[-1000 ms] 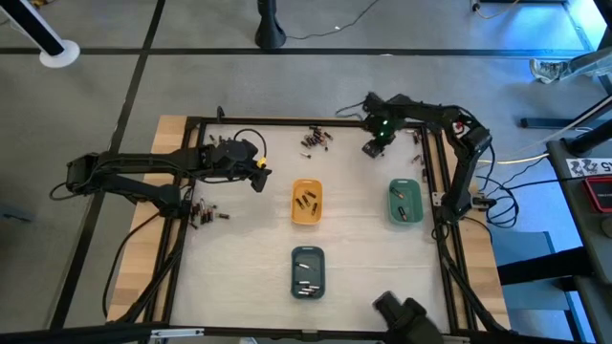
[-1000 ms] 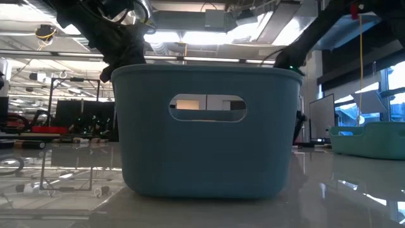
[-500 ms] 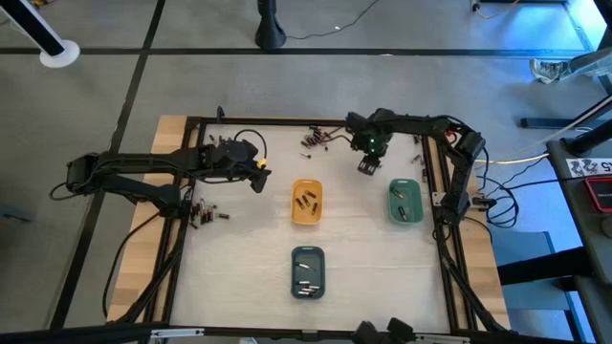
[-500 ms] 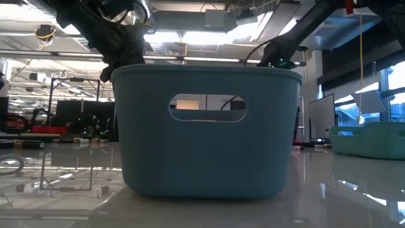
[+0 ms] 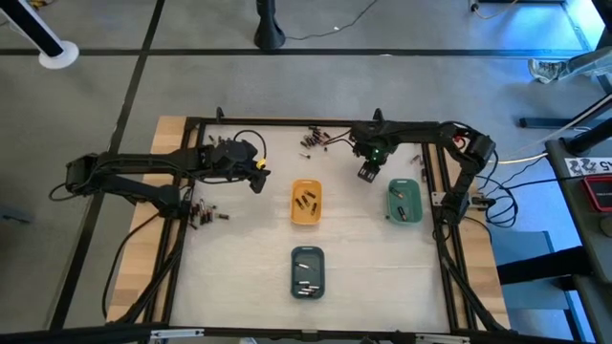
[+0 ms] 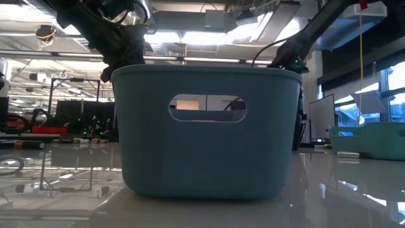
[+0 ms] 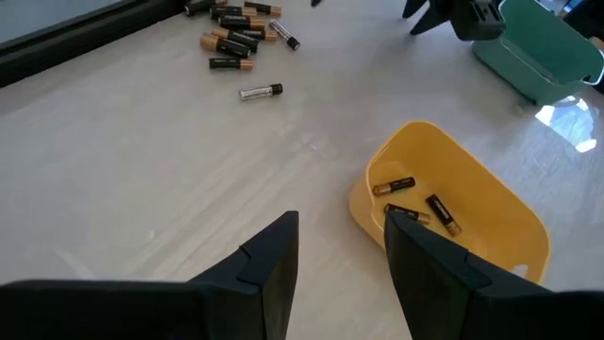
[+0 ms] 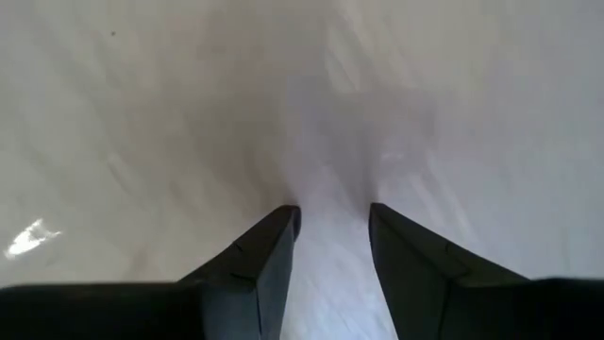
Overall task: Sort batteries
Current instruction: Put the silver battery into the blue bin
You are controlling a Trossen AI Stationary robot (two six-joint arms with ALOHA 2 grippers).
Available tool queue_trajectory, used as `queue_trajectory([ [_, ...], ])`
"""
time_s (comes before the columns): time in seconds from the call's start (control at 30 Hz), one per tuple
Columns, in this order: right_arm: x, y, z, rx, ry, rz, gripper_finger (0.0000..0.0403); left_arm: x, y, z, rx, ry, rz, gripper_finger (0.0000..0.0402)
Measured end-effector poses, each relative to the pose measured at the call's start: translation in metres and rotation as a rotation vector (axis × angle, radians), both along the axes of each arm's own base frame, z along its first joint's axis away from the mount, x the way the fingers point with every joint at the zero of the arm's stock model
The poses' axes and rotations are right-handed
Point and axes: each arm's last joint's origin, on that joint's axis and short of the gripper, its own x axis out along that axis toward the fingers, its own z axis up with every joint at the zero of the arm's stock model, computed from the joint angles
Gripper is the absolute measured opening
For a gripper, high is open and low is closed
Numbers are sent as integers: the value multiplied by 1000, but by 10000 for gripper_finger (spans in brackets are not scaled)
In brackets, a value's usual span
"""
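Loose batteries lie in a heap by the far edge, the same heap showing in the left wrist view, and in a second heap at the left edge. More batteries lie in the orange tray, the green tray and the slate-blue tray. My left gripper hovers open left of the orange tray, nothing between its fingers. My right gripper points down, open, over bare table between the far heap and the green tray, seen from above as.
A few batteries lie by the right frame rail. A black frame borders the table. Bare table lies between the trays and the left heap. In the low view the slate-blue tray fills the foreground and hides most of the table.
My right gripper has come from the far right corner toward the near edge and a little to the left, sinking closer to the table beside the green tray. Its fingers stay apart.
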Motion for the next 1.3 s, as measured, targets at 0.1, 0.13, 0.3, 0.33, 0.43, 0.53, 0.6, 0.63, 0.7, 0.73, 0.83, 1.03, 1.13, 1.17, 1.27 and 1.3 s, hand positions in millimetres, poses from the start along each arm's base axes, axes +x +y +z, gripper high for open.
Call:
queue_trajectory([
  [0.1, 4, 1, 5, -22, 2, 0, 147, 0, 0, 0, 0, -2, 2, 147],
  [0.13, 7, 2, 9, -29, -3, 3, 147, 0, 0, 0, -1, -4, 3, 147],
  [0.3, 23, 11, 44, -104, -104, -19, 147, 0, 0, 0, -13, -9, 9, 147],
  [0.33, 27, 18, 57, -103, -155, -13, 147, 0, -1, 0, -15, -9, 9, 147],
  [0.43, 30, 53, 81, 18, -246, 8, 147, 1, -2, 0, -13, -8, 4, 147],
  [0.53, 35, 103, 100, 64, -299, 72, 147, 0, -2, 0, -8, -2, -1, 147],
  [0.6, 33, 143, 113, 78, -327, 117, 147, 1, -2, 0, 3, 2, -10, 147],
  [0.63, 31, 163, 114, 88, -318, 135, 147, 0, -2, 0, 7, 4, -14, 147],
  [0.7, 26, 202, 111, 104, -289, 155, 147, 1, -2, 0, 19, 8, -24, 147],
  [0.73, 22, 222, 111, 109, -289, 168, 147, 1, -2, 0, 23, 10, -28, 147],
  [0.83, 7, 273, 108, 106, -297, 179, 147, 1, -1, 1, 42, 10, -43, 147],
  [1.03, -17, 332, 91, -7, -327, 117, 147, 1, -1, 1, 66, 19, -64, 147],
  [1.13, -20, 348, 78, -51, -324, 143, 147, 2, -1, 1, 77, 19, -72, 147],
  [1.17, -20, 352, 73, -50, -322, 158, 147, 2, -1, 1, 78, 17, -72, 147],
  [1.27, -17, 359, 60, -49, -296, 183, 147, 2, -1, 2, 79, 12, -73, 147],
  [1.3, -16, 360, 55, -51, -287, 183, 147, 2, -2, 2, 79, 12, -74, 147],
])
